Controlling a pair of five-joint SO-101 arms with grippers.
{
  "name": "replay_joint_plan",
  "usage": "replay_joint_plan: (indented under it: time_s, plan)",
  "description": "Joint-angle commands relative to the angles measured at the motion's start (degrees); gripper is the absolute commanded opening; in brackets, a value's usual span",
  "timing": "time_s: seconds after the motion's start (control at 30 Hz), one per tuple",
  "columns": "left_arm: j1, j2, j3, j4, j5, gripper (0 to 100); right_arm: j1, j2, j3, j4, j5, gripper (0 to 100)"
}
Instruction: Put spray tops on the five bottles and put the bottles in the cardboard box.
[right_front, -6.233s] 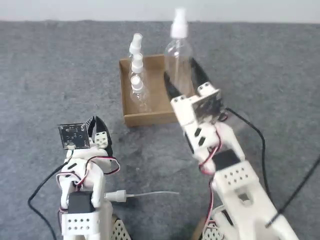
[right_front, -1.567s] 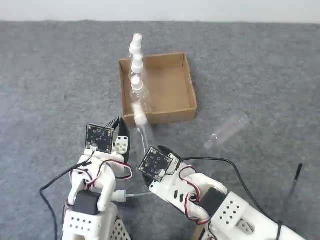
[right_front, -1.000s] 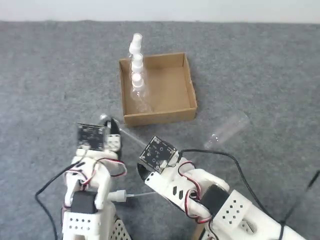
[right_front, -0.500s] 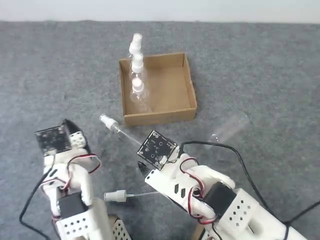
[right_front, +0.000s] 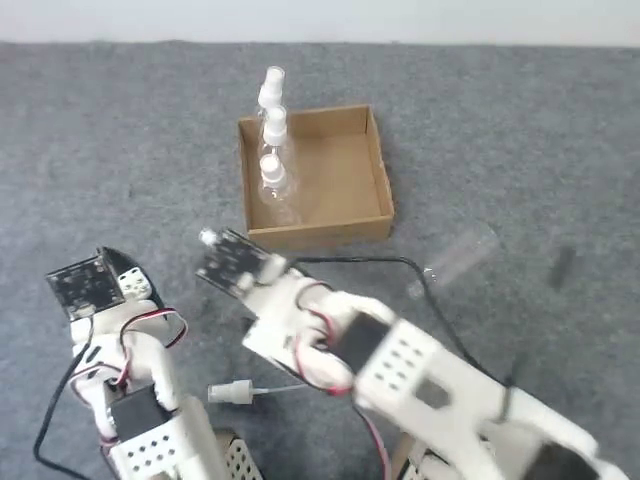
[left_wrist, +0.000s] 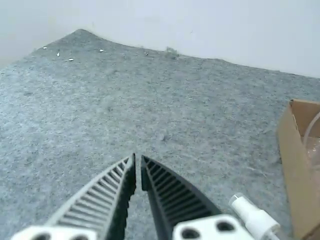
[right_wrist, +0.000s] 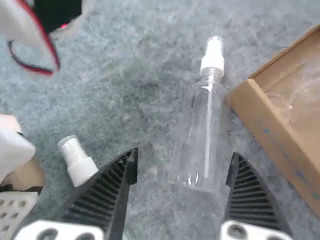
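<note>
A clear bottle (right_wrist: 202, 135) with a white spray top (right_wrist: 212, 55) lies on the grey carpet in front of the cardboard box (right_front: 330, 232). My right gripper (right_wrist: 184, 153) hangs open over it, one finger on either side of its base. Three topped bottles (right_front: 272, 180) stand along the box's left wall. A loose spray top (right_front: 232, 392) with its long tube lies near the arm bases; it is the spray top (right_wrist: 77, 160) beside my right gripper. An uncapped clear bottle (right_front: 455, 258) lies to the right of the box. My left gripper (left_wrist: 138, 159) is shut and holds nothing, off to the left.
The box's right half (right_front: 345, 170) holds nothing. The right arm (right_front: 400, 360) stretches diagonally across the near carpet, trailing a black cable (right_front: 400, 265). The left arm's base (right_front: 150, 440) sits at the near left. A box corner (left_wrist: 297, 165) shows in the left wrist view.
My right arm has swung left and now hangs over the lying topped bottle. My left arm has pulled back to the left, away from that bottle.
</note>
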Motion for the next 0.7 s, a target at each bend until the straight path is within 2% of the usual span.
replay_joint_plan:
  time_s: [0.0, 0.1, 0.33, 0.4, 0.57, 0.67]
  plan:
    - [-0.4, -1.0, -2.2, -1.5, 0.2, 2, -0.7, 10.2, -11.6, 0.2, 0.8, 23.0]
    - [-0.5, -1.0, -2.2, -1.5, 0.2, 2, -0.7, 16.9, -17.2, 2.2, 0.8, 23.0]
    - [-0.6, -1.0, -2.2, -1.5, 0.2, 2, 0.5, 30.1, -35.7, 15.5, 0.7, 23.0]
    - [-2.5, -1.0, -2.2, -1.8, 0.2, 2, 1.0, 33.7, -40.4, 18.5, 0.7, 23.0]
    - [-5.8, -1.0, -1.9, -3.9, 1.8, 2, 1.2, 41.6, -49.2, 21.7, 0.7, 14.8]
    - [-6.8, -1.0, -2.0, -3.9, 3.4, 2, 1.5, 45.0, -52.2, 21.8, 0.7, 13.9]
